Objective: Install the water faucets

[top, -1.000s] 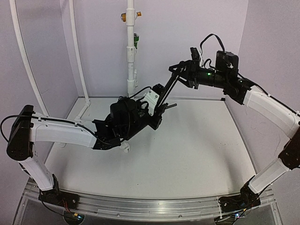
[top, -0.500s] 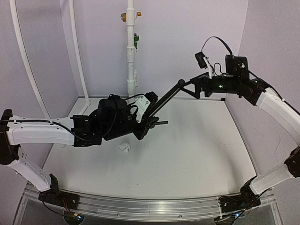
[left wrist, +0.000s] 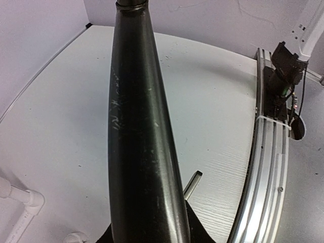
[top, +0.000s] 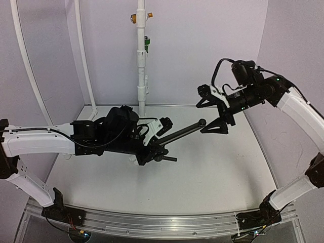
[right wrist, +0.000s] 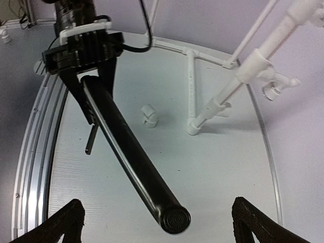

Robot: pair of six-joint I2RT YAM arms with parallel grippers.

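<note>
The black tap [top: 182,132] is held off the table [top: 223,172] at the centre of the top view, its stem slanting up to the right. This is presumably so that the free end can be offered to the right gripper. The left gripper [top: 153,143] is clamped on the crossbar end. The right gripper [top: 210,112], right of centre, is spread wide and holds nothing, with the stem's tip just before it.

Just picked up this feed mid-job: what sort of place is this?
Probably a lab test booth, not a real bathroom: white table, plain lilac walls, an upright white pipe with valve fittings.
</note>
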